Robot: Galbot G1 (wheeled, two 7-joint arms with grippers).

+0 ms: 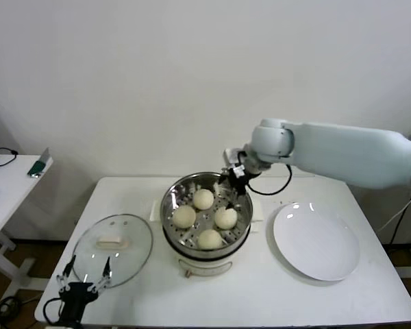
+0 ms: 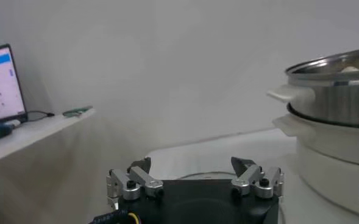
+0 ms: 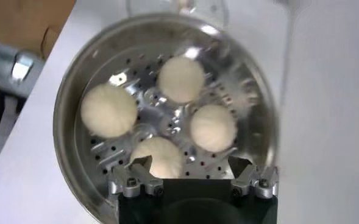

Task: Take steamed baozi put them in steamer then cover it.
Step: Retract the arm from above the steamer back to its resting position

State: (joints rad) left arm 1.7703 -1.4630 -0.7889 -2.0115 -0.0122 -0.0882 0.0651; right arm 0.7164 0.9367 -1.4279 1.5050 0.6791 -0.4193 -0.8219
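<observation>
Steel steamer (image 1: 170,216) at the worktop's (image 1: 260,288) middle holds all four baozi (image 1: 203,199); the right gripper (image 1: 234,179), released and empty, hangs over its far rim. Next comes the cover (image 1: 113,249), flat beside the left gripper (image 1: 86,272), also released: grasp its handle (image 1: 112,242) across the short width, its long axis running left-right.

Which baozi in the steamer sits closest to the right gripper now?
The baozi at the open right gripper's left fingertip in the right wrist view; the other three lie farther across the steamer.
</observation>
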